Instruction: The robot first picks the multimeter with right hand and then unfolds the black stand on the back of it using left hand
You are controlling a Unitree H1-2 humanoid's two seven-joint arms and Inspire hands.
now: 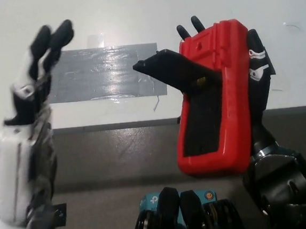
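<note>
Open gap between left hand [28, 130] and multimeter [216, 101]; only flat tape [104, 73] on table [133, 14] lies there. Stand [173, 72] juts left into the gap. Right hand [257, 84] blocks the multimeter's right side.

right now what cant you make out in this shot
- Front of the multimeter, head view: it faces away, only its red back and the raised black stand show.
- Right robot hand: mostly hidden behind the multimeter.
- Left robot hand: motion-blurred, lower part cut by the picture's bottom-left edge.
</note>
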